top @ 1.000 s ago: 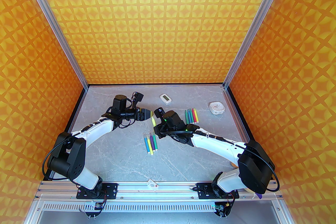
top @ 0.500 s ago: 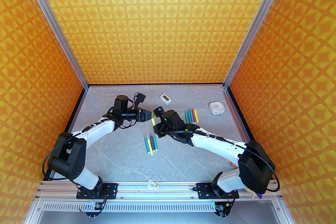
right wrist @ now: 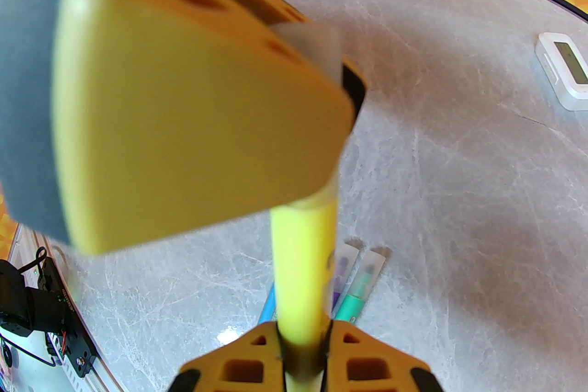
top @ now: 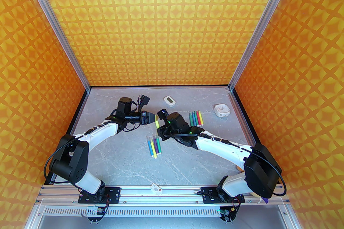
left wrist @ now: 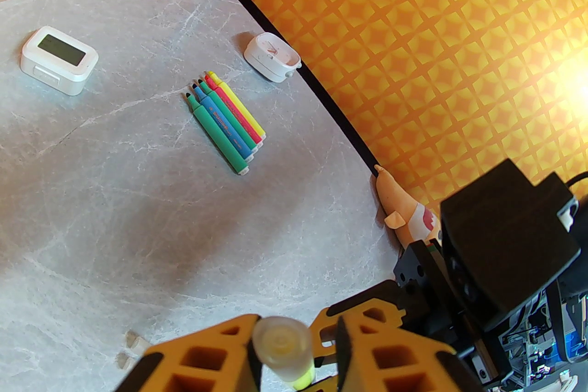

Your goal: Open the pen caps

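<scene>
Near the little white screen clock (top: pixel 169 101), a bit closer to the arm bases, the left gripper (left wrist: pixel 294 335) and the right gripper (right wrist: pixel 301 337) meet above the grey table (top: pixel 134 163). Only the right is squeezed tight on one yellow pen (right wrist: pixel 303 261): the left has its fingers parted around the pale cap (left wrist: pixel 281 344) that sits on its end, and the right pinches the yellow body. Five pens with bare tips (left wrist: pixel 225 119) lie in a row to the right of that clock, and four pens with caps on (top: pixel 154 146) lie further from it, toward the arm bases.

Yellow pen (right wrist: pixel 303 261) midair, whitish cap (left wrist: pixel 281 337) on end; four capped pens (top: pixel 154 146) side by side; five uncapped pens (left wrist: pixel 225 123) apart.
</scene>
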